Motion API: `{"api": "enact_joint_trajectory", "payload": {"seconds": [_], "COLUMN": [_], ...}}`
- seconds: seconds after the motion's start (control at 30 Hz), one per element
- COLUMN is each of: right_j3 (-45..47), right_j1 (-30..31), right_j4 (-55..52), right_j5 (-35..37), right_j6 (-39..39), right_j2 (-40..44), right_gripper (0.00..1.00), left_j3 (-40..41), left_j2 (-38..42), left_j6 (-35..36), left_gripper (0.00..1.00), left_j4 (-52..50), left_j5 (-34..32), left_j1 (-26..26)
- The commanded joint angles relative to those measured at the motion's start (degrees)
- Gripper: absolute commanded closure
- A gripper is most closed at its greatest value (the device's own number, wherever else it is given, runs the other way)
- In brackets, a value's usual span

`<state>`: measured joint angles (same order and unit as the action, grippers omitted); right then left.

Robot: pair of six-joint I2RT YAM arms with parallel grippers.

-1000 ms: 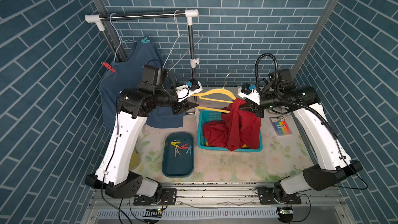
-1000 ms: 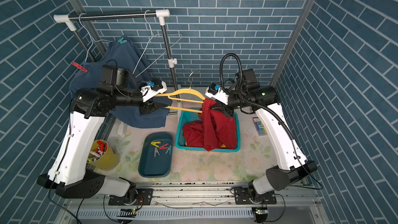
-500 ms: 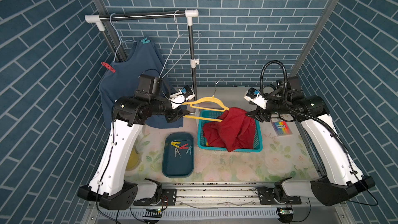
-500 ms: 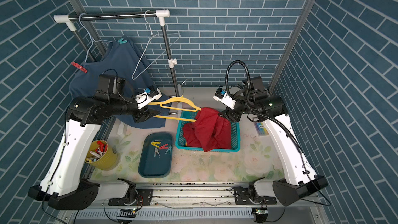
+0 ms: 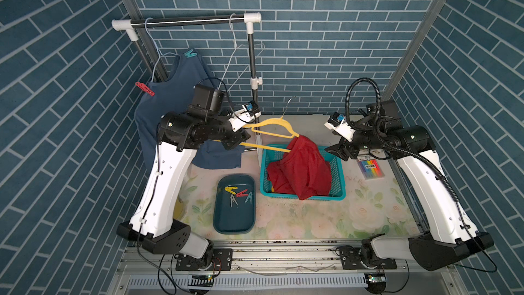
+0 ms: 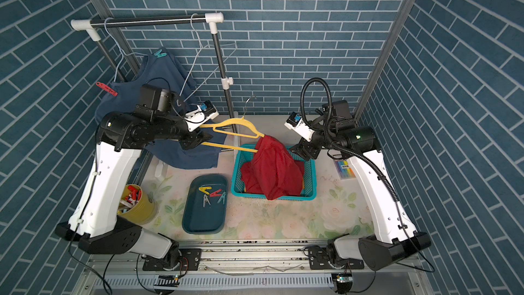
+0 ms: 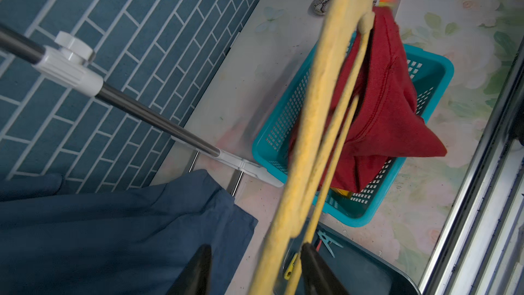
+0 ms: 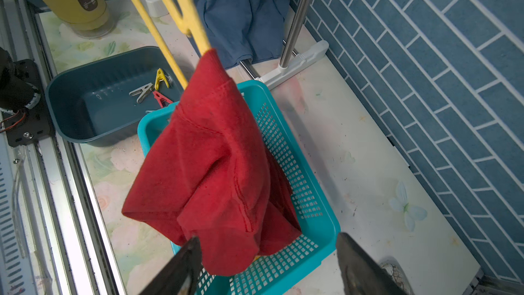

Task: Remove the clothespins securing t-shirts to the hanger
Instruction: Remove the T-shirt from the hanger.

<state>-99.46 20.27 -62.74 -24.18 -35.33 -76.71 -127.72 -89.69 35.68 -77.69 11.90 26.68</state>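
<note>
My left gripper is shut on the lower bar of a yellow hanger, holding it over the table; in the left wrist view the hanger runs between the fingers. A dark red t-shirt hangs from the hanger's far tip and sags into a teal basket. My right gripper is open and empty, just right of the red shirt. A slate blue t-shirt hangs on a wire hanger, pinned by a teal clothespin and a red clothespin.
A dark teal tray to the left of the basket holds several loose clothespins. An empty wire hanger hangs on the rail. A pack of markers lies at the right, and a yellow cup stands behind my left arm.
My right gripper opened, let go of the red t-shirt and drew back to the right. The shirt dropped into the basket. My left arm lowered the hanger slightly, then raised it again.
</note>
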Motion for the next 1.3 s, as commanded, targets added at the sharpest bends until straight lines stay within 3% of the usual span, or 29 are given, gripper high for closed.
{"api": "enact_joint_trajectory", "payload": {"seconds": [0.0,0.07,0.2,0.6,0.7,0.87,1.1,1.27], "right_j3": [0.4,0.4,0.6,0.6,0.3,0.4,1.8,3.5], "right_j1": [-0.8,-1.0,-1.5,-1.9,-2.0,-2.0,-2.0,-2.0], "right_j4": [2.7,3.3,2.7,5.1,5.3,5.0,5.2,5.5], "right_j5": [-0.4,0.1,0.5,-4.2,-5.1,-5.0,-8.0,-6.2], "right_j6": [3.3,4.2,4.5,6.3,6.4,6.3,7.6,9.5], "right_j2": [-0.1,-0.4,-0.6,-2.7,-3.0,-3.0,-3.2,-3.4], "right_gripper": [0.25,0.25,0.25,0.26,0.26,0.26,0.26,0.27], "left_j3": [-9.0,-8.6,-9.4,-16.1,-14.0,-8.0,-7.9,-16.9], "left_j2": [-7.5,-9.1,-10.0,-1.5,-0.7,-1.1,-2.1,0.5], "left_j6": [-0.4,0.2,1.4,4.7,7.6,9.5,8.4,4.5], "left_gripper": [1.0,1.0,1.0,1.0,1.0,1.0,1.0,1.0], "left_j4": [-8.9,-8.6,-9.7,-1.5,-2.2,-5.1,-5.8,-0.3], "left_j5": [-12.5,-18.3,-27.1,-26.3,-29.5,-41.0,-36.6,-21.9], "left_j1": [9.1,12.3,13.3,13.9,13.9,13.9,14.0,14.0]}}
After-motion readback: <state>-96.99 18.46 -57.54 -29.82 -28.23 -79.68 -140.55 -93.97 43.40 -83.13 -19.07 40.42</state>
